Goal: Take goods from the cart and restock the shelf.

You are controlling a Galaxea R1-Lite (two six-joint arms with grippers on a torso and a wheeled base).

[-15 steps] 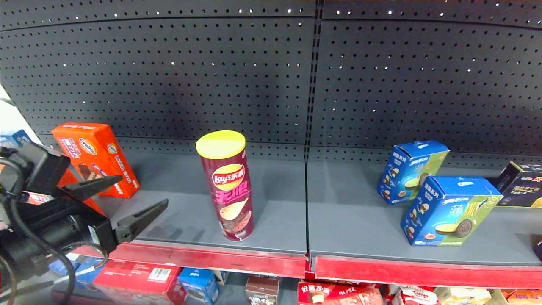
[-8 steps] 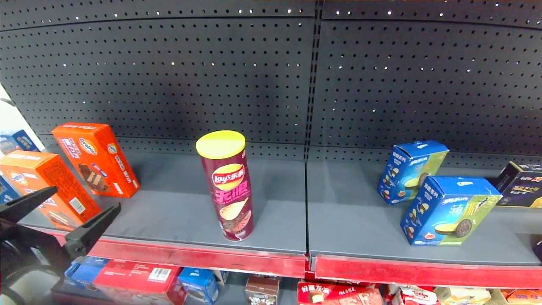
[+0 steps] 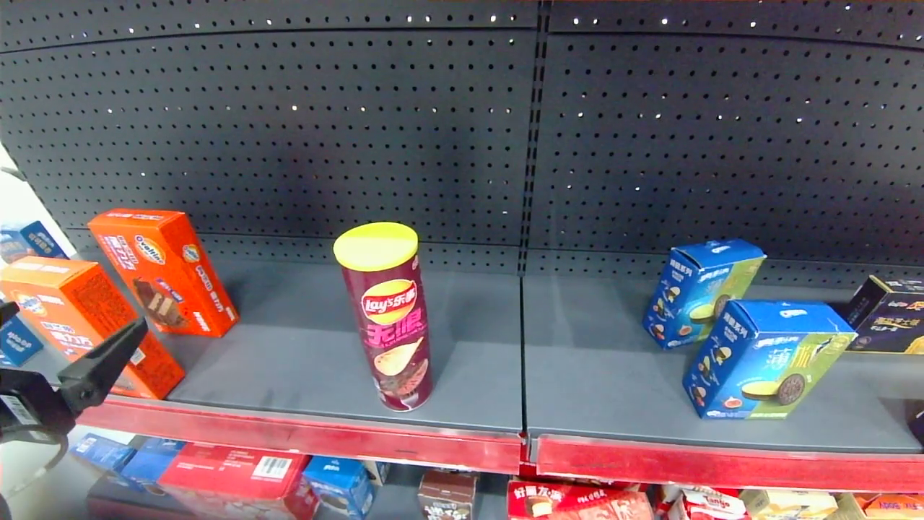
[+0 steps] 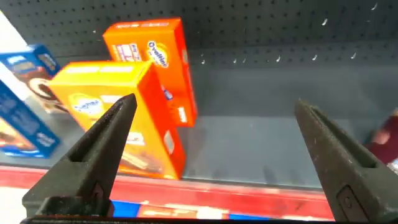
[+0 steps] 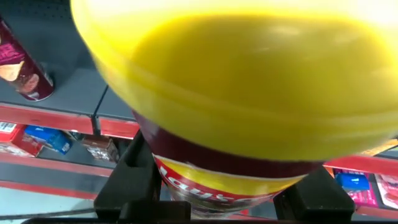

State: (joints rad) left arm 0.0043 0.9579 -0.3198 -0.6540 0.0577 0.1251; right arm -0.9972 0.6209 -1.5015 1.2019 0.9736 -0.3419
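Note:
A maroon chips can (image 3: 386, 318) with a yellow lid stands upright near the front of the grey shelf (image 3: 476, 361), left of the shelf joint. My left gripper (image 4: 214, 107) is open and holds nothing. It hangs off the shelf's front left corner, one finger (image 3: 101, 361) in front of the orange boxes. My right gripper (image 5: 227, 190) is shut on a second chips can (image 5: 236, 93), whose yellow lid sits close to the camera. The standing can (image 5: 22, 62) on the shelf lies beyond it.
Two orange boxes (image 3: 162, 271) (image 3: 79, 325) stand at the shelf's left end. Two blue-green cookie boxes (image 3: 765, 357) (image 3: 700, 289) and a dark box (image 3: 884, 314) stand at the right. A red rail (image 3: 310, 437) edges the shelf front, with more goods below. Bare shelf lies on both sides of the standing can.
My left gripper has drawn back left and up from in front of the shelf, staying open, and uncovered the front orange box. The standing can has not moved.

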